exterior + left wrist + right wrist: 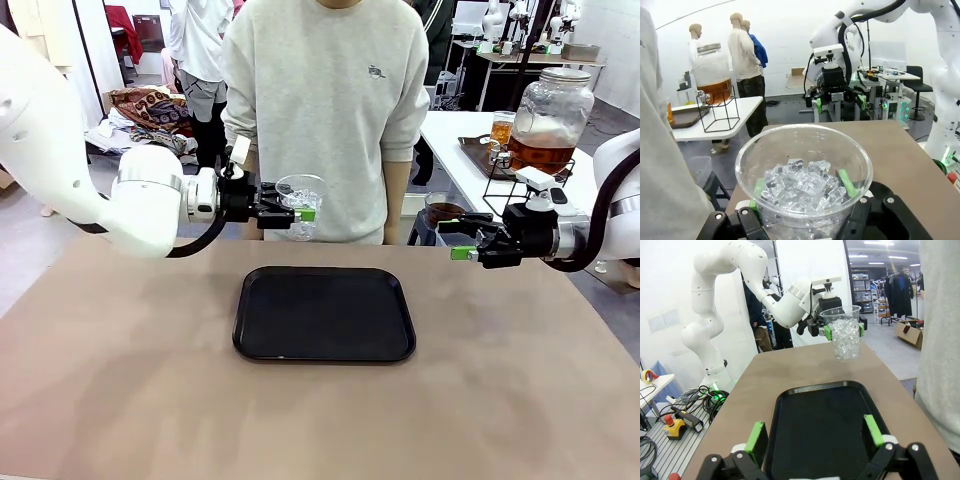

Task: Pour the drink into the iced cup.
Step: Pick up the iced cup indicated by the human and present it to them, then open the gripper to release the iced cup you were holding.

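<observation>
At centre-left my left hand (300,214) is clamped on the iced cup (300,190), above the bench (120,380) beyond the tray (324,320). At right my right hand (462,238) hangs spread, empty. The drink (541,153) sits in its jar (552,105), upper right, unpoured. Next, I judge, the cup must be brought to that jar. No writing I can read.

Robotics lab: cable bundles (692,400), equipment benches (887,77) (an emergency-stop button (667,421) too).

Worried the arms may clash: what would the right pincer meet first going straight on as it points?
Likely the iced cup held by the left pincer; the right pincer points across above the black tray towards it. Depth is unclear: it could pass just below.
</observation>
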`<move>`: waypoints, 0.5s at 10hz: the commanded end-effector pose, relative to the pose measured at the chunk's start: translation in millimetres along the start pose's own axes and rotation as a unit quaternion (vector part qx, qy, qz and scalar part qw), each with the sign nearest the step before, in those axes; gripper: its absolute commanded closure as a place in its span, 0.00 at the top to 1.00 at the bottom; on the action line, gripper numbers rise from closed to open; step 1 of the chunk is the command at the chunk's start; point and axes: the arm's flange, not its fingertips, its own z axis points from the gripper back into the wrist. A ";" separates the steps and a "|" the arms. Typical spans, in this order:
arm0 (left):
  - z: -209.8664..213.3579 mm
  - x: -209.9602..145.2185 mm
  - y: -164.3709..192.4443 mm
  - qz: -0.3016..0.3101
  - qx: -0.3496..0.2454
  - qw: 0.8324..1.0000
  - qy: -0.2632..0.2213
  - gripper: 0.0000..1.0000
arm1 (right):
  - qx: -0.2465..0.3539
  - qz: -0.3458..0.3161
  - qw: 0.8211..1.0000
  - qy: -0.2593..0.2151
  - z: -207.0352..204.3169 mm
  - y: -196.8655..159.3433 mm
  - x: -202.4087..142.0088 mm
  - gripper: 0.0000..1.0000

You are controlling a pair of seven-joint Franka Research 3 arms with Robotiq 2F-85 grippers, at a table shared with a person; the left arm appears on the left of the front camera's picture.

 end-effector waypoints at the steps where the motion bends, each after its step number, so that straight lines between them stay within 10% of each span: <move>1: 0.5 -10.3 -1.5 0.002 0.000 1.000 0.002 0.69 | 0.001 0.002 1.000 0.001 -1.1 -0.8 3.2 1.00; 5: 0.5 -10.3 -1.5 0.002 0.000 1.000 0.002 0.69 | 0.001 0.002 1.000 0.001 -1.1 -0.8 3.2 1.00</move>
